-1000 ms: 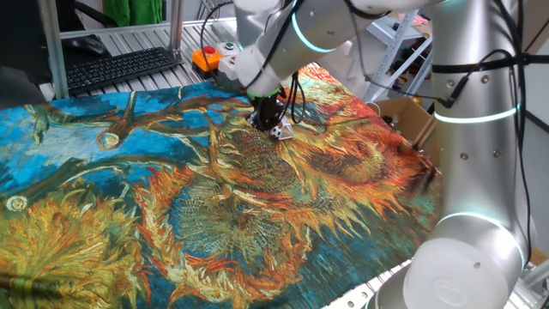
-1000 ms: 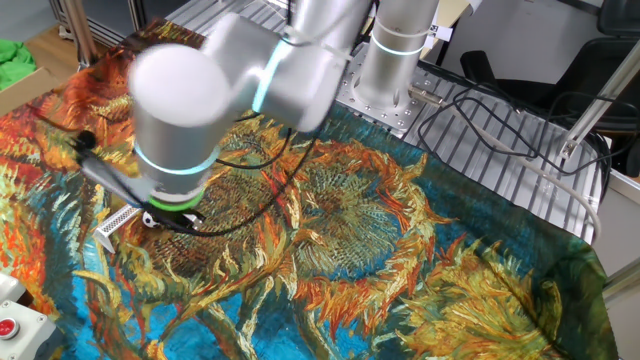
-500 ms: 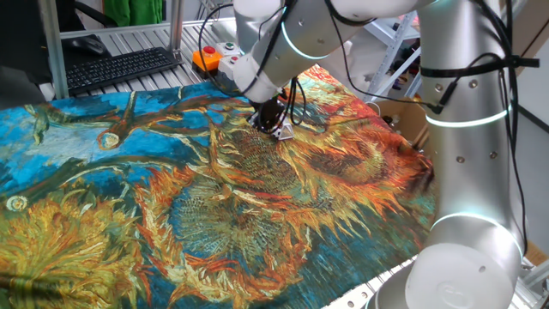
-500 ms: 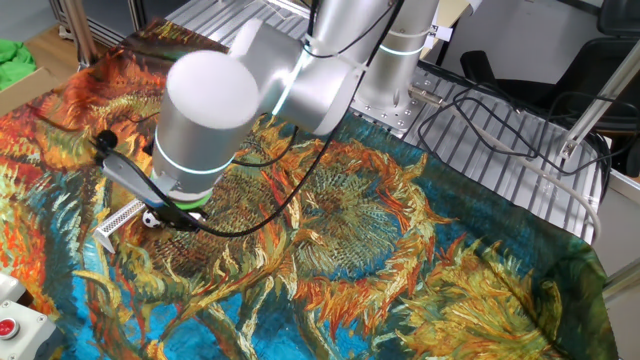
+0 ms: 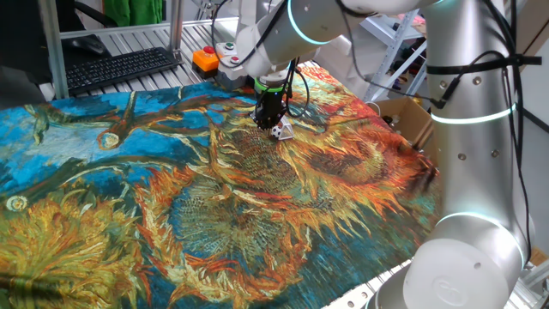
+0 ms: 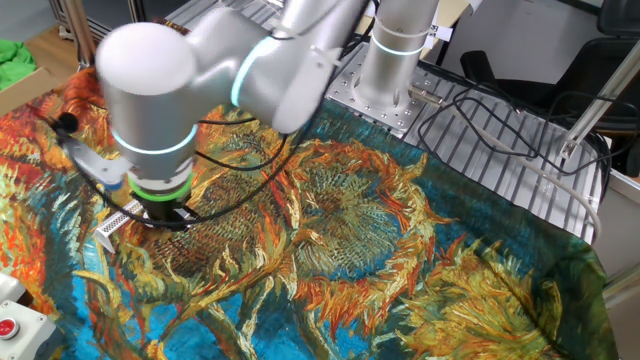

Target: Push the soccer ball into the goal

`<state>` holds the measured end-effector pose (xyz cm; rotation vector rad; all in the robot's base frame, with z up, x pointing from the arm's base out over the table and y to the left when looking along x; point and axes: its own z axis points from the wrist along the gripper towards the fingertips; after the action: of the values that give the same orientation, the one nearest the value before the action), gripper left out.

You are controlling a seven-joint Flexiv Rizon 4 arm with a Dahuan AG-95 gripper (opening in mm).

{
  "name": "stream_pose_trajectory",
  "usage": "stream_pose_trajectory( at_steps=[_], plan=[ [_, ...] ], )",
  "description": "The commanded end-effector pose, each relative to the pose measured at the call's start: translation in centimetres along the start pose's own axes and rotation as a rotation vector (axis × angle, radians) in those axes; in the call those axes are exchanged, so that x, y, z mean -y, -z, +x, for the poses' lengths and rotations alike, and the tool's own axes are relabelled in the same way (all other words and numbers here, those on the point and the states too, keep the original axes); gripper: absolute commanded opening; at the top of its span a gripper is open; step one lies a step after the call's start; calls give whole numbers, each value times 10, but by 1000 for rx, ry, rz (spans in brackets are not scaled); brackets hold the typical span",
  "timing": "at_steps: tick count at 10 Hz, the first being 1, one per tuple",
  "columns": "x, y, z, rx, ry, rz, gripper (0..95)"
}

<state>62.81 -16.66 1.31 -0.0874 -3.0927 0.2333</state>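
Note:
My gripper (image 5: 268, 120) hangs point-down over the far middle of the sunflower cloth (image 5: 214, 206), its dark fingers close together and holding nothing. The goal (image 5: 282, 131), a small pale wedge frame, lies on the cloth just right of the fingertips. In the other fixed view the goal (image 6: 116, 222) lies just left of the gripper (image 6: 165, 214), almost touching it. The soccer ball shows beside the fingertips, at the goal; in the other view the gripper and the wrist cover the spot beside the goal.
A box with coloured buttons (image 5: 214, 57) stands behind the cloth, and its corner shows in the other view (image 6: 12, 318). A keyboard (image 5: 120, 67) lies at the back left. A cardboard box (image 5: 410, 120) and the arm's base (image 5: 467, 257) are to the right. Cables (image 6: 500, 120) lie on the slatted table.
The wrist and forearm have swung round above the gripper, which stays by the goal. The ball showed beside the goal half a second ago and is now covered in the other view only.

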Motion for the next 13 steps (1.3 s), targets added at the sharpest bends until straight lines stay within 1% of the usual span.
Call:
stream_pose_trajectory(
  at_steps=[1,4,5,6,7,8,9,10,11,13],
  plan=[
    [0,1,2,-18,-60,-20,0],
    [0,1,2,-18,-72,-15,0],
    [0,1,2,-17,-54,-4,0],
    [0,1,2,-13,-44,15,0],
    [2,0,2,-5,-33,29,0],
    [11,-6,2,-1,-21,27,0],
    [16,-9,1,4,-7,36,0],
    [21,-10,0,6,-4,37,0],
    [26,-12,0,8,3,45,0],
    [36,-11,-3,7,30,51,0]
  ],
)
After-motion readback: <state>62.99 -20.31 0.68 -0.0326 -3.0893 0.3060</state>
